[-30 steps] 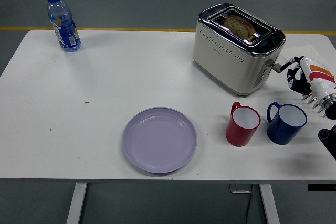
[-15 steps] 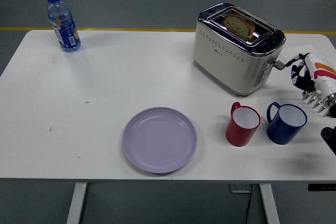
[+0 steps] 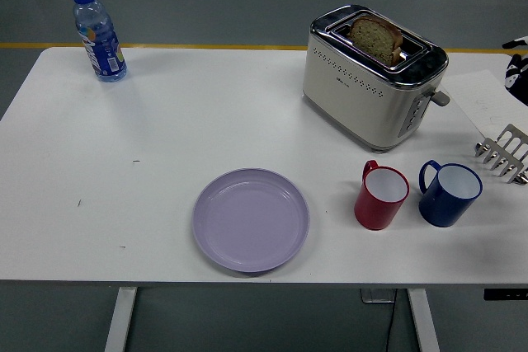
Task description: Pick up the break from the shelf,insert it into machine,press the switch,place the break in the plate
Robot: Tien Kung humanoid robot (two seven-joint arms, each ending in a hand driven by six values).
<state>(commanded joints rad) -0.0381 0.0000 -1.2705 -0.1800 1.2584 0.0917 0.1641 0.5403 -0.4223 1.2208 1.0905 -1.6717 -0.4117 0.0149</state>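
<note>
In the head view, the bread (image 3: 376, 37) is seen standing raised in the toaster (image 3: 371, 76) slot on the table (image 3: 165, 138). Only a sliver of the right hand (image 3: 516, 72) shows at the right edge; whether its fingers are apart cannot be told. The slice is best pinched by its exposed top, lifted straight up, then carried to the purple plate (image 3: 251, 219), well apart.

Only a sliver of the black-and-white right hand (image 3: 517, 68) pokes in at the right edge, too little to read its fingers. The silver metal slotted rack (image 3: 503, 154) is chopped off by that same edge. The brown bread slice (image 3: 375, 36) sits half sunk in the cream-and-chrome toaster (image 3: 371, 80), lower part hidden.
</note>
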